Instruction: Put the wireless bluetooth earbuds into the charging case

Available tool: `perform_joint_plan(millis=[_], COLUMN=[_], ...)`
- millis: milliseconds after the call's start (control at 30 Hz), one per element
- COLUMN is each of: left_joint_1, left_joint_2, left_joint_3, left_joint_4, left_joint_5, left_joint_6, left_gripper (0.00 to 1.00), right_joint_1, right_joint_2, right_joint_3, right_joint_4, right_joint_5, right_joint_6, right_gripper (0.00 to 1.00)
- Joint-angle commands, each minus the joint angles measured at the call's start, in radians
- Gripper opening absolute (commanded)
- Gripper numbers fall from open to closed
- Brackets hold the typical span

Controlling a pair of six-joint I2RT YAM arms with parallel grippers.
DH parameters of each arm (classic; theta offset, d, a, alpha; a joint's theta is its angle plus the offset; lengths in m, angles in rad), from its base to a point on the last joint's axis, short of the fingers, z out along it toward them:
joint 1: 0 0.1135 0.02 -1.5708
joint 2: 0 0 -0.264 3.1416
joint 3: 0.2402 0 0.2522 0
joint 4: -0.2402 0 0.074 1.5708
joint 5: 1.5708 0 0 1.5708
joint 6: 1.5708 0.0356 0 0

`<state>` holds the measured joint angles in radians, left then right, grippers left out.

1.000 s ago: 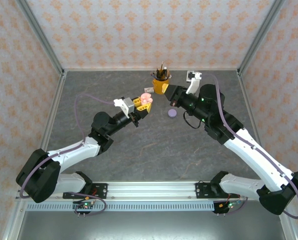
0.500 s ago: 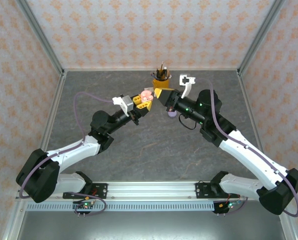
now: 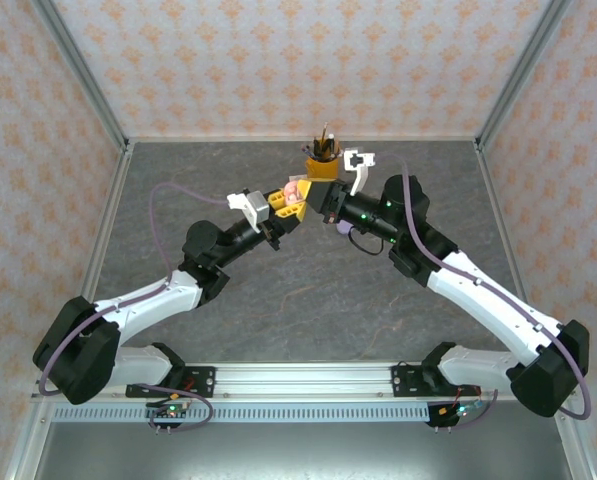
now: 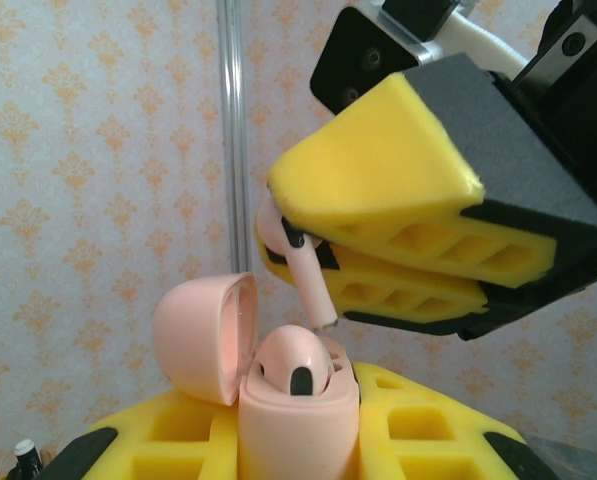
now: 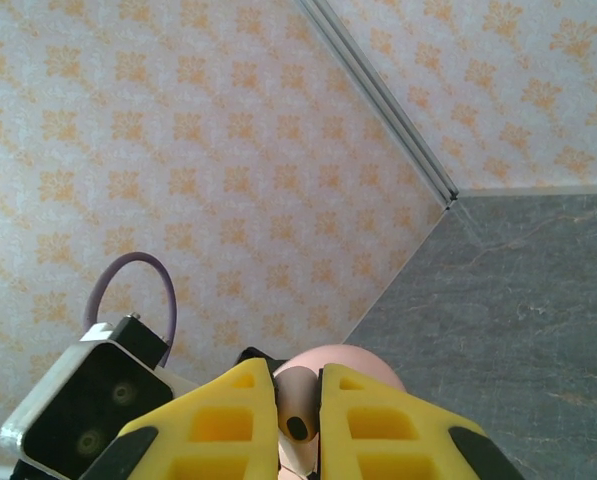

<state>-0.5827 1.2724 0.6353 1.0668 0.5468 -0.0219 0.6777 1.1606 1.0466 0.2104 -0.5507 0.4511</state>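
Both arms meet above the middle of the grey surface [image 3: 308, 290], in front of a yellow cup [image 3: 323, 166] that holds pens. The left pincer [image 3: 290, 198] is clamped on the pink charging case [image 4: 298, 425] and holds it upright off the surface. The case's lid [image 4: 203, 340] is swung open to one side. One pale pink earbud [image 4: 293, 362] already sits in the case, with only its rounded head showing. The right pincer [image 5: 298, 382] is closed on a second pink earbud [image 4: 300, 265], pinching its head between the yellow fingers [image 4: 378, 170]. The stem points down, its tip just above the case's open top, beside the seated earbud.
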Motion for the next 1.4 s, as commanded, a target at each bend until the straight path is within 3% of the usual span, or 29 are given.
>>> perform_joint_plan(millis=[0, 700, 1167, 1367], left_joint_1=[-0.006, -0.008, -0.008, -0.008], left_joint_2=[-0.007, -0.013, -0.031, -0.031], left_joint_3=[0.030, 0.029, 0.027, 0.029], left_joint_4=[0.042, 0.033, 0.025, 0.025], left_joint_5=[0.018, 0.018, 0.005, 0.004], left_joint_6=[0.003, 0.004, 0.011, 0.011], left_gripper=[0.00, 0.00, 0.00, 0.00], right_joint_1=[-0.003, -0.003, -0.003, -0.003], right_joint_2=[0.002, -0.037, -0.024, -0.020], right_joint_3=[-0.013, -0.020, 0.001, -0.005], right_joint_4=[0.057, -0.021, -0.131, -0.170], right_joint_5=[-0.024, 0.054, -0.081, -0.052], right_joint_6=[-0.010, -0.072, -0.172, -0.189], right_gripper=[0.13, 0.11, 0.09, 0.12])
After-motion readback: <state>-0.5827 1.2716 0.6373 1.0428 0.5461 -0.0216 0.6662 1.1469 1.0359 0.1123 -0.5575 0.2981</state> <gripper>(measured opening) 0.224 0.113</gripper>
